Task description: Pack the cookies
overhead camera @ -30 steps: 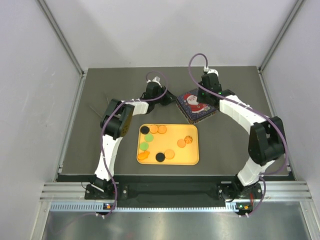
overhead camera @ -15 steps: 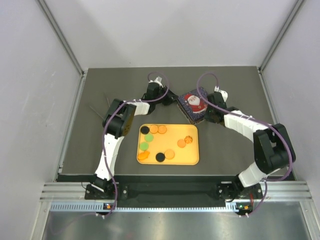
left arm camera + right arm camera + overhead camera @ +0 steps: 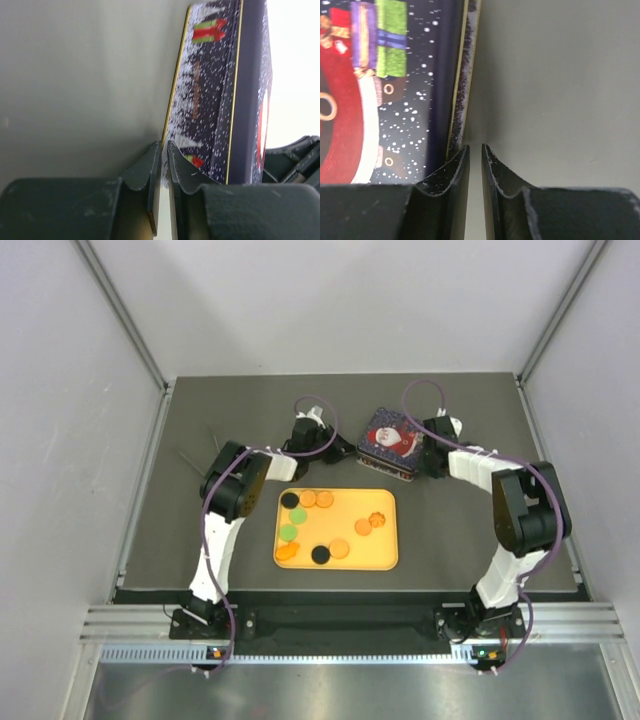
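Top external: tin (image 3: 392,443) slid back, right pincer (image 3: 422,455) alongside.

left arm (image 3: 232,488) and right arm (image 3: 522,512) stretch forward, jaws nearly closed.

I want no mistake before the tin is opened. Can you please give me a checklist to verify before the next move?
1. Tin lid on: ok.
2. Left tool at the tin's edge: ok.
3. Left tool pinching the rim: cannot tell.
4. Right tool at the opposite edge: ok, but nearly closed with nothing between its fingers.
5. Cookies waiting on the yellow tray: ok.
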You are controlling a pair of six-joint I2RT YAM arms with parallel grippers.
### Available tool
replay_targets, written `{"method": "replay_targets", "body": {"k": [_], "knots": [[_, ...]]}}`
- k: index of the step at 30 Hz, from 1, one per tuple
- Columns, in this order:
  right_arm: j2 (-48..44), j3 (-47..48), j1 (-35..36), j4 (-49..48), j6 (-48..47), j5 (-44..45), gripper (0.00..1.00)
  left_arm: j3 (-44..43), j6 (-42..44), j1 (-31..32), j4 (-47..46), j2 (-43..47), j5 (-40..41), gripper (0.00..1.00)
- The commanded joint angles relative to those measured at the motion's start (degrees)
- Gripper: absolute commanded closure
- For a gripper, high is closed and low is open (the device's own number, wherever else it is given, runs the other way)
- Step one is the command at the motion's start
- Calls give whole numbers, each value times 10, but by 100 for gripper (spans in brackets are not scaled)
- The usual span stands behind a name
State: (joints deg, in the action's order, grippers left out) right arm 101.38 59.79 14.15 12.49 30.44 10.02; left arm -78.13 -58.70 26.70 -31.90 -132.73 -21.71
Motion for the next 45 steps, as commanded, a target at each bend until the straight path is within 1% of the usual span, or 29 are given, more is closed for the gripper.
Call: {"method": "replay_targets", "body": {"k": [1,4,9,10,12,13,15,19,22,23,26,27,29,30,33,36,38,40,45], "knots": [[-16,18,2,-31,-12,-29,83,35,8,21,-32,51,-21,85],[-35,5,-4,-16,-15,-17,83,47,5,21,-37,61,-25,86],[-123,-15,-41,19,-21,-18,83,60,8,20,-32,81,-24,86],[-157,-6,-42,37,-30,-11,83,57,8,20,-25,83,-24,87],[-185,10,-42,58,-40,-4,82,54,15,20,-11,88,-13,87],[-196,39,-41,79,-48,-9,82,48,16,20,-1,89,-12,87],[-202,67,-33,84,-67,-25,81,44,16,20,3,89,-9,87],[-173,165,1,96,-93,-51,81,35,17,20,21,92,-4,88],[-132,217,47,104,-106,-38,81,32,23,20,37,95,1,88],[-119,228,70,110,-107,-33,82,31,24,20,42,96,2,88],[-64,257,102,109,-106,-22,83,30,24,17,47,96,1,88],[-36,261,106,109,-104,-26,83,29,23,16,48,96,2,88],[-10,256,117,103,-99,-29,84,27,23,15,50,94,-1,88],[11,241,119,91,-93,-34,85,25,24,15,54,94,-2,88],[39,199,126,60,-81,-56,86,22,25,13,57,92,-2,88],[68,183,128,54,-83,-69,87,18,25,13,57,89,-3,89],[69,177,127,53,-80,-69,88,17,25,13,57,88,-4,89],[51,169,128,50,-80,-66,87,17,25,12,57,89,-3,89],[10,183,127,63,-86,-48,86,15,24,10,57,90,-5,89]]}}
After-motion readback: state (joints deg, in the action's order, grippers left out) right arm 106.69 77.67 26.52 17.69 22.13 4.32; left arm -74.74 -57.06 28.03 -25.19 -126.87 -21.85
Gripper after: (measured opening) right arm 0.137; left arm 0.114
